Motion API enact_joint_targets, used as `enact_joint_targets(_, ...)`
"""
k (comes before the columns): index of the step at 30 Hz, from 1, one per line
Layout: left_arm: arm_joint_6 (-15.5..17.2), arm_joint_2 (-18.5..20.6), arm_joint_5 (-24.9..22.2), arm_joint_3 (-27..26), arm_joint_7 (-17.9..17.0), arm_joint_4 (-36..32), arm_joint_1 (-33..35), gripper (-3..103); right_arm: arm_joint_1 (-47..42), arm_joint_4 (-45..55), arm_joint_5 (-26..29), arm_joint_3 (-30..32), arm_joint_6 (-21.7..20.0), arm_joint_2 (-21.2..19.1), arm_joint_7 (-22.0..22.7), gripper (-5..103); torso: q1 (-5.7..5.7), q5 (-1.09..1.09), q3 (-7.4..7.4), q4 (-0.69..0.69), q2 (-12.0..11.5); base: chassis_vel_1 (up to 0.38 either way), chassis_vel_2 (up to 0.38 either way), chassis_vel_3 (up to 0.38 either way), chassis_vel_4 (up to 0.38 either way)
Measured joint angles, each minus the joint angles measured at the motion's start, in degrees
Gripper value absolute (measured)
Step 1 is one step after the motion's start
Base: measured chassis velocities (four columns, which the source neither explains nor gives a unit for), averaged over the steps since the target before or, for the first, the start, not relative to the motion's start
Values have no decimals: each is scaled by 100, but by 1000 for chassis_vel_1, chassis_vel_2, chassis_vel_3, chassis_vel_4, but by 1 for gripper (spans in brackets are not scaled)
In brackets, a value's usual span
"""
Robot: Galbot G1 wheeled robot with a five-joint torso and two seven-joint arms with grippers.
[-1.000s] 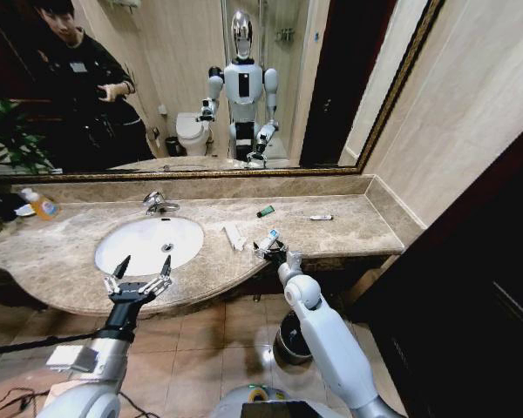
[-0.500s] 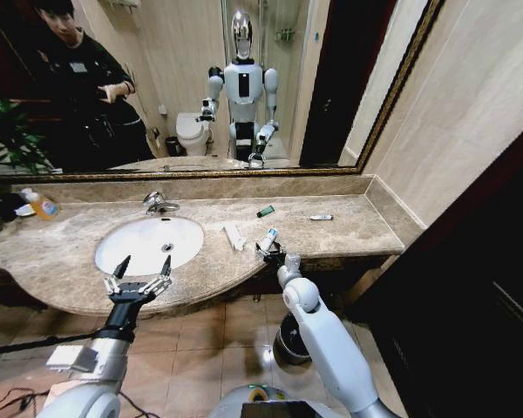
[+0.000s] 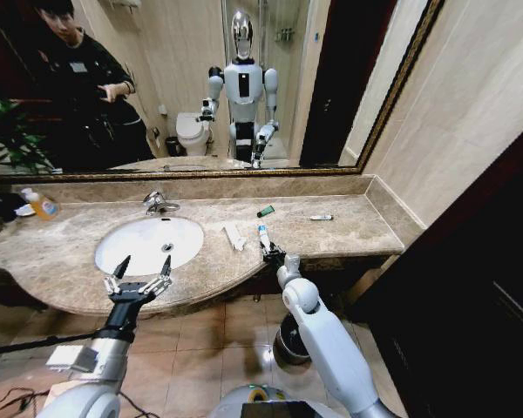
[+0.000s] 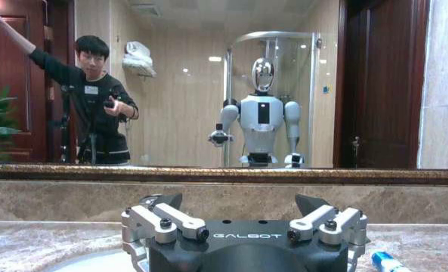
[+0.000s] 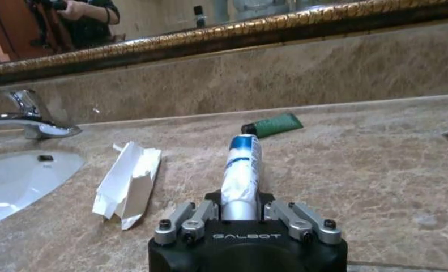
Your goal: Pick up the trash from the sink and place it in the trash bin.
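Right claw (image 5: 243,218) clenched on white-and-blue tube (image 5: 241,170) at desk (image 3: 349,226) edge. Left claw (image 3: 139,277) released, hovering by sink (image 3: 148,244). Next: likely carry down to trash bin (image 3: 289,341).

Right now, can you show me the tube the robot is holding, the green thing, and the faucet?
white-and-blue tube (image 5: 241,170), right wrist view, middle of its body.
dark green block (image 5: 273,125), right wrist view, its middle.
chrome faucet (image 3: 157,203), head view, its spout.
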Motion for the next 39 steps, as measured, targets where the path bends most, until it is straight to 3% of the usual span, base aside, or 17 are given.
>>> enact_joint_targets(13, 0, 0, 0, 0, 0, 0, 0, 100, -593, 941, -34, 257, 115, -405, -36, 26, 0, 0, 0, 0, 0, 0, 0, 0, 0)
enact_joint_targets(25, 0, 0, 0, 0, 0, 0, 0, 100, -1904, 1798, -117, 744, 430, -812, -413, 26, 0, 0, -1, 0, 0, 0, 0, 0, 0)
enact_joint_targets(39, 0, 0, 0, 0, 0, 0, 0, 100, -3417, 1737, -460, 1214, 1496, -672, -743, 26, -1, 0, -1, 0, 1, 0, 0, 0, 0)
